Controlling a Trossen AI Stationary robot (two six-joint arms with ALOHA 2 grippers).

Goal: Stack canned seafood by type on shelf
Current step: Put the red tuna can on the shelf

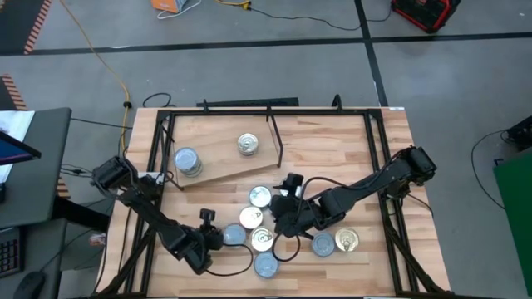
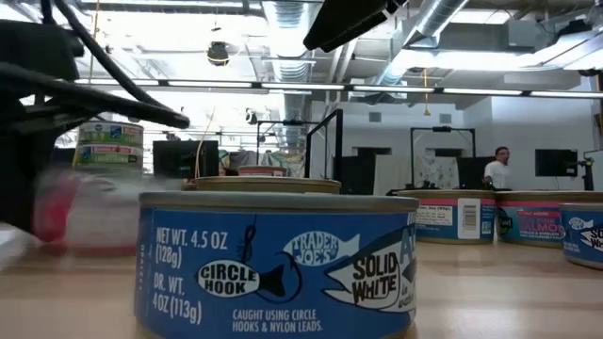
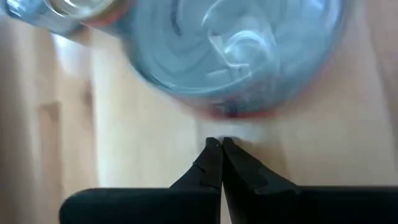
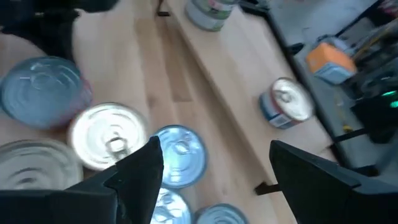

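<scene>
Several flat round tins lie in a cluster on the butcher-block table (image 1: 366, 149), among them a silver-lidded one (image 1: 235, 235) and gold-lidded ones (image 1: 263, 240). The plywood shelf (image 1: 220, 162) with its black rod (image 1: 274, 137) carries a silver-lidded stack (image 1: 188, 161) and a single tin (image 1: 248, 144). My left gripper (image 1: 213, 237) is shut, its tips (image 3: 219, 146) just short of a silver-lidded, red-labelled tin (image 3: 236, 50). My right gripper (image 1: 281, 212) is open and empty above the cluster (image 4: 214, 162). A blue-labelled tin (image 2: 273, 264) fills the low view.
A black metal frame (image 1: 158, 141) runs along the table's left, right and far edges. More tins (image 1: 322, 243) (image 1: 347, 241) lie at the near right under my right arm. Bare board (image 1: 324, 141) lies to the right of the shelf's rod.
</scene>
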